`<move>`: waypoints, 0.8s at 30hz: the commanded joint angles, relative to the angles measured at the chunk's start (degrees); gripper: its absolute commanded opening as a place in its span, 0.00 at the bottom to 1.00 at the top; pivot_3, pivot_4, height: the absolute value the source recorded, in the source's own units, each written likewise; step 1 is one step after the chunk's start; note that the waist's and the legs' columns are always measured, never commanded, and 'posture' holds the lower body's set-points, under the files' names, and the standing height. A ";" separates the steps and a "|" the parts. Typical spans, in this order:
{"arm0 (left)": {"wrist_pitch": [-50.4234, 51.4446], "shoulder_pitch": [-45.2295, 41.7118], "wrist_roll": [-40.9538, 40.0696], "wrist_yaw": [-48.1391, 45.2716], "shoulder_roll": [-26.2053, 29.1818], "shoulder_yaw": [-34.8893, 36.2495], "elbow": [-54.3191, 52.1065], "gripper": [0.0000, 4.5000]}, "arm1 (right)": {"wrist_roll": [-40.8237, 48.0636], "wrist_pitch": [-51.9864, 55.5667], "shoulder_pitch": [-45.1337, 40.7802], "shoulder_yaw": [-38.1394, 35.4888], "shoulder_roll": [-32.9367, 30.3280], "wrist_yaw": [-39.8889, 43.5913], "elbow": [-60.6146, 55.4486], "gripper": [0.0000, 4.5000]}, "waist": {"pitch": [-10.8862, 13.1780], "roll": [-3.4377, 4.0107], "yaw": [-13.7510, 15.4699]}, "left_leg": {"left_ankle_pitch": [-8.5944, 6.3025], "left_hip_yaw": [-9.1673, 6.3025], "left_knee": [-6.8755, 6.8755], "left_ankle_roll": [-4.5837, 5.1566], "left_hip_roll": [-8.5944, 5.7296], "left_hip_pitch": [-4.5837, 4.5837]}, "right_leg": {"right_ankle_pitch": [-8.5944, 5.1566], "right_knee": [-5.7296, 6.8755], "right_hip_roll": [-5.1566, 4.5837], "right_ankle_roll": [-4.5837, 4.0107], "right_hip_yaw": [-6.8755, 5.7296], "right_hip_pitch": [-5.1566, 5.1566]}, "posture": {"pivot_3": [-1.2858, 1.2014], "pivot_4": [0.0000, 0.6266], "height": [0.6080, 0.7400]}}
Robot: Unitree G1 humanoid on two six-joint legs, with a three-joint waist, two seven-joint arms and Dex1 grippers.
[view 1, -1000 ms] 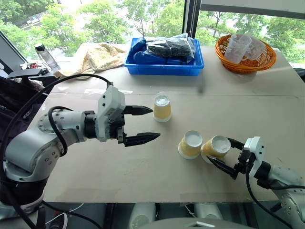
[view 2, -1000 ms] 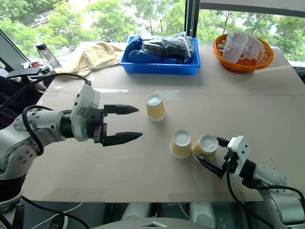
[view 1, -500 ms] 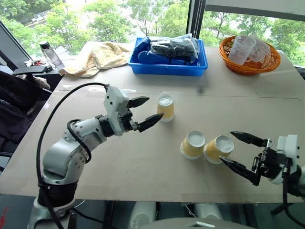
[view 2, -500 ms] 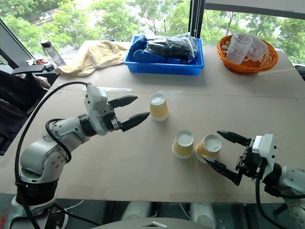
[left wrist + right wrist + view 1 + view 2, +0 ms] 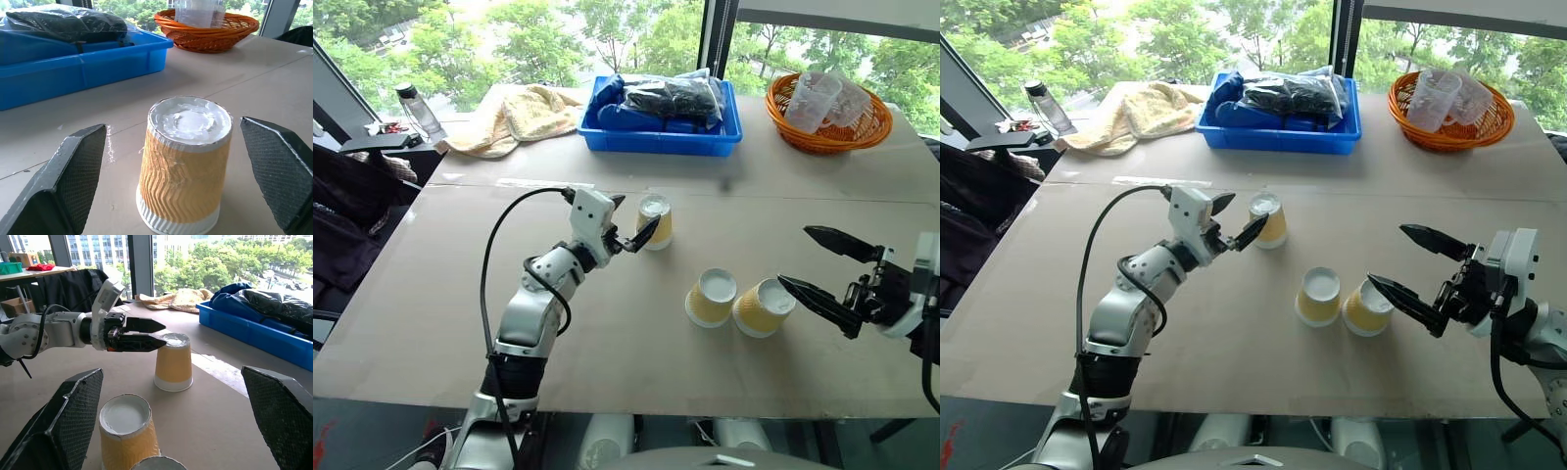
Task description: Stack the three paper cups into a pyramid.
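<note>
The left gripper (image 5: 631, 221) has reached forward and now stands wide open around the far upside-down tan-yellow paper cup (image 5: 654, 221), gripping nothing yet; the right gripper (image 5: 822, 268), open and empty, has lifted away from the two near tan-yellow paper cups (image 5: 739, 302), which stand inverted side by side as a base; I judge the third cup comes next. The brown cardboard-covered table (image 5: 607, 343) carries a blue plastic tray (image 5: 664, 135), an orange woven basket (image 5: 822, 132) and a cream towel (image 5: 514, 116) at its far edge by the windows.
</note>
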 commanded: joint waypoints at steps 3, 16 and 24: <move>-5.57 -3.45 1.57 -3.02 -1.29 -0.58 6.03 1.00 | -0.58 -0.45 -0.50 -0.42 0.32 -0.60 -1.10 0.99 | 0.00 0.00 -0.06 | -0.02 0.01 0.00 0.03 0.01 0.00 | 0.00 -0.02 -0.01 0.01 0.01 0.00 | 0.52 0.24 0.95; -11.84 -8.44 2.74 -7.21 -3.25 -0.24 15.43 0.59 | -2.83 -1.18 3.17 -1.63 1.20 -2.02 -1.69 1.00 | 0.00 0.00 -0.06 | -0.02 -0.05 0.02 0.03 0.01 -0.03 | 0.01 -0.01 -0.01 0.02 -0.05 0.00 | 0.52 0.24 0.95; -10.82 -9.65 0.18 -11.42 -1.61 0.22 10.40 0.49 | -2.39 -1.44 2.41 -2.31 1.45 -1.56 -0.64 1.00 | 0.00 0.00 -0.09 | -0.02 -0.06 0.03 0.04 0.01 -0.02 | 0.01 0.01 -0.01 0.02 -0.06 0.00 | 0.52 0.24 0.95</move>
